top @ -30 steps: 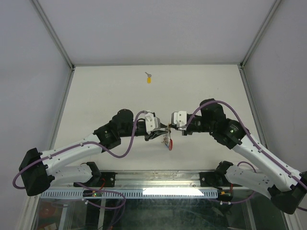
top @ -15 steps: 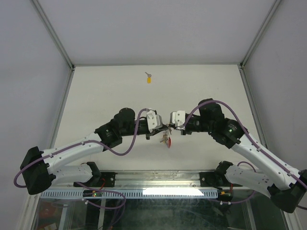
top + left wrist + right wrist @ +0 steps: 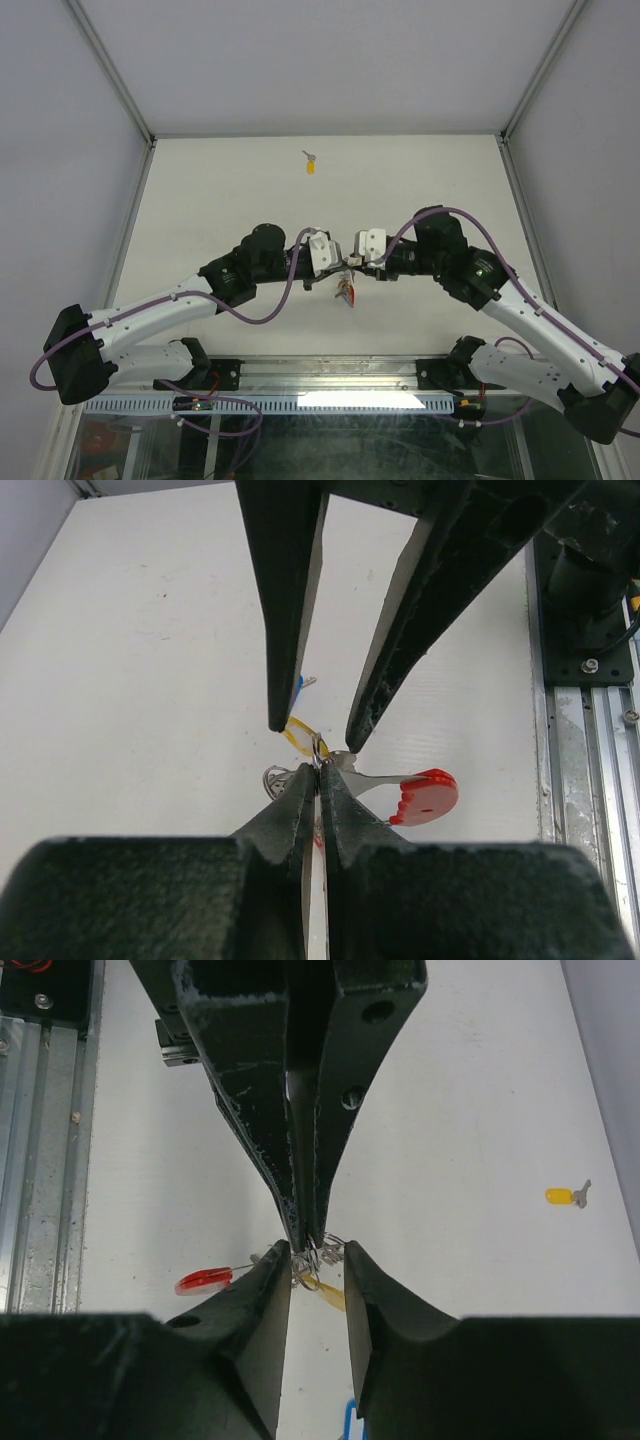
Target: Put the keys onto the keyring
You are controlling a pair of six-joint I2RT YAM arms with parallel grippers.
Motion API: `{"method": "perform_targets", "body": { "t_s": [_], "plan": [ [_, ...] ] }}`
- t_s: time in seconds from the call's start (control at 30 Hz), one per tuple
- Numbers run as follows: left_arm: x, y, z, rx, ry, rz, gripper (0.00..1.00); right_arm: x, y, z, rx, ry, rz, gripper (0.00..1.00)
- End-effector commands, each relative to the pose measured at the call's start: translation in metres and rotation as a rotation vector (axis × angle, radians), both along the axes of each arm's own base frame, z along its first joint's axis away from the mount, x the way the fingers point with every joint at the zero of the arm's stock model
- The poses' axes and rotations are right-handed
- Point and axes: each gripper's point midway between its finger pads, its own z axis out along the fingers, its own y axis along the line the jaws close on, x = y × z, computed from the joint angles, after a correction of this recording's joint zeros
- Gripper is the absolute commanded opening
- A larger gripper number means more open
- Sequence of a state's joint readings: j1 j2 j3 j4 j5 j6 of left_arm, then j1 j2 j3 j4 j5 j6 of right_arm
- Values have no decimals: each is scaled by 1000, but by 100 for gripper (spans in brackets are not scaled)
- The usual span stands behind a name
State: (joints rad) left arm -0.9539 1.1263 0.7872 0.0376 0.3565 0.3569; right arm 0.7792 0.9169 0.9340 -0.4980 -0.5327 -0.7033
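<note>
Keyring (image 3: 317,748): left gripper (image 3: 318,770) fingers just pressed together on its rings, right gripper (image 3: 315,1252) fingers just spread around it; hold apparently transferred, yellow key (image 3: 311,166) well beyond it unthreaded.

On the white table (image 3: 220,200), far side, lies a yellow-tagged key (image 3: 311,165).

Keyring (image 3: 346,286) sits mid-scene in the top view, a touch toward 6 o'clock. It is a small cluster of thin silver wire rings (image 3: 318,746), and I have it nipped in the left gripper (image 3: 318,770) tips. In the left wrist view a red plastic piece (image 3: 425,795) juts out at 4 o'clock and a yellow piece (image 3: 296,735) at 11. Loose key (image 3: 311,165), yellow head, silver shank, lies flat at 12 o'clock, well apart.
</note>
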Motion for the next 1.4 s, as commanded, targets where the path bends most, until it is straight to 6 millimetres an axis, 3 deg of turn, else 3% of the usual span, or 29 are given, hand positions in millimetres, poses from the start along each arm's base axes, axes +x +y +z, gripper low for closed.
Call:
{"method": "perform_targets", "body": {
  "t_s": [0.0, 0.23, 0.43, 0.63, 0.83, 1.0, 1.17, 1.37],
  "plan": [
    [7, 2, 18, -59, -55, 30, 0, 0, 7, 17, 87, -13, -6, 34],
    [1, 10, 17, -212, 6, 76, 0, 9, 1, 19, 183, 84, -175, 39],
    [-1, 26, 25, -397, 47, 143, 0, 13, -4, 20, 337, 318, -362, 26],
    [-5, 36, 33, -529, 68, 160, 0, 16, -3, 10, 418, 603, -489, 26],
    [-11, 49, 42, -660, 68, 160, 0, 6, 10, 5, 463, 745, -434, 23],
    [-17, 53, 48, -708, 57, 140, 0, -10, 18, 12, 470, 785, -310, 21],
    [-23, 57, 58, -748, 34, 115, 0, -17, 22, 7, 425, 798, -253, 28],
    [-31, 56, 66, -761, 25, 64, 0, -22, 25, 17, 431, 731, -168, 37]
  ]
}}
